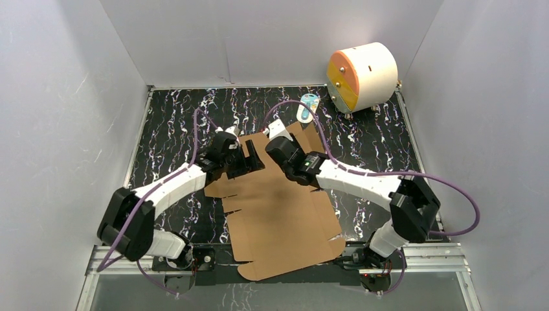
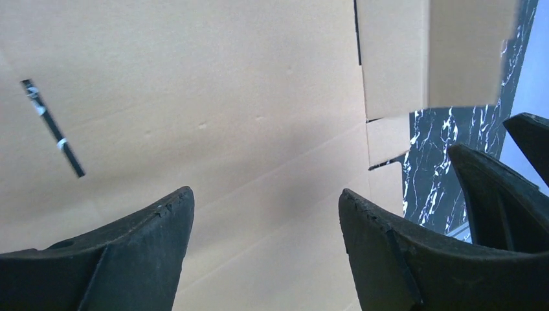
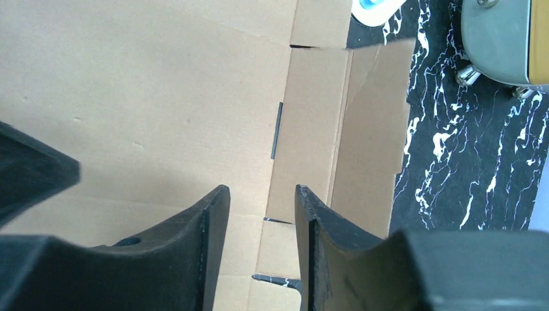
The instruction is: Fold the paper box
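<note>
Brown cardboard, the paper box (image 1: 278, 214) lies as an unfolded sheet beneath both sets of our fingers. Our left gripper (image 2: 265, 194) holds its fingers wide apart over a plain panel, gripping nothing. Our right gripper (image 3: 259, 188) shows a narrower gap, empty, above a crease, with the table (image 3: 466, 162) beyond its right finger.
</note>
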### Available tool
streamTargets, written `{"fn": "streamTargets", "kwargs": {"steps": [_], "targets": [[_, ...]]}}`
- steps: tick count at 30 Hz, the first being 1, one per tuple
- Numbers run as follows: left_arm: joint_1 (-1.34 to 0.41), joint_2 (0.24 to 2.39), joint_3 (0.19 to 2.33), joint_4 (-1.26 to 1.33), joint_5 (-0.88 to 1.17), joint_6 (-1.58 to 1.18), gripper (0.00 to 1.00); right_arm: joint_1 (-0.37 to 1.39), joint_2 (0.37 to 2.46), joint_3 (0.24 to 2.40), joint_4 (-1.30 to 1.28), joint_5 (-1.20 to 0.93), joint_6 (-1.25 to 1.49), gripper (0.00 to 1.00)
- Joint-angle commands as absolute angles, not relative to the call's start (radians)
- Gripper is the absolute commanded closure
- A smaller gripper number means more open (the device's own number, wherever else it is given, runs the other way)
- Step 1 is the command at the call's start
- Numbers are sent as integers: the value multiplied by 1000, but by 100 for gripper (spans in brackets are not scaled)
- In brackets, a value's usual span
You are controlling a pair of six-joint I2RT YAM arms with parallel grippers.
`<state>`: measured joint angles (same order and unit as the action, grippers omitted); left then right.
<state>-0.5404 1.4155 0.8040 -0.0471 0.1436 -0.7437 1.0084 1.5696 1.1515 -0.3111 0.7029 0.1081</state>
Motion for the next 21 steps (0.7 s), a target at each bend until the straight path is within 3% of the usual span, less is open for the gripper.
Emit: {"fn": "streamTargets", "kwargs": {"steps": [1, 9, 21], "targets": [[-542, 1267, 835, -223, 73, -730, 20, 1011, 1475, 1109, -265, 682, 103, 47], [-537, 1031, 736, -462, -38, -827, 18, 1011, 1367, 966, -95, 405, 132, 33], [-535, 899, 576, -587, -77, -995, 16, 1011, 1458, 800, 191, 133, 230, 14]]}}
